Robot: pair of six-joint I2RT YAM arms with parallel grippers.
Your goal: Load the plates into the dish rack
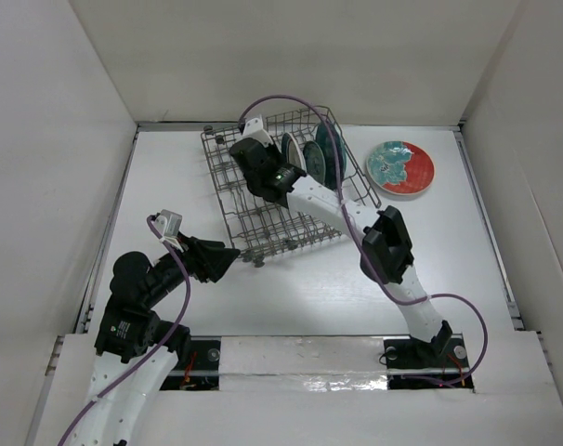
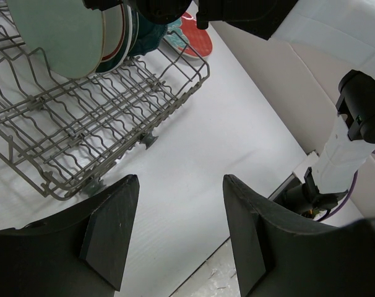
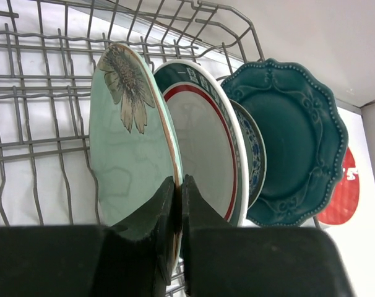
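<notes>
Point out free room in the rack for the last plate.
Free: the dish rack tines left of the mint plate. Crowded: its far right end, four plates packed together, the right gripper pinching the mint one.

Colours at the grey rack (image 1: pixel 249 214)
Mint flowered plate (image 3: pixel 129 154), white red-banded plate (image 3: pixel 203 142), blue-patterned plate (image 3: pixel 257 154), dark teal plate (image 3: pixel 296 136), red-and-teal plate (image 1: pixel 400 167).

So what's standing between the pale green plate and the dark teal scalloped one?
Next to the pale green plate comes the white plate with the red-and-teal rim band, then the small blue-patterned plate, clearest in the right wrist view.
</notes>
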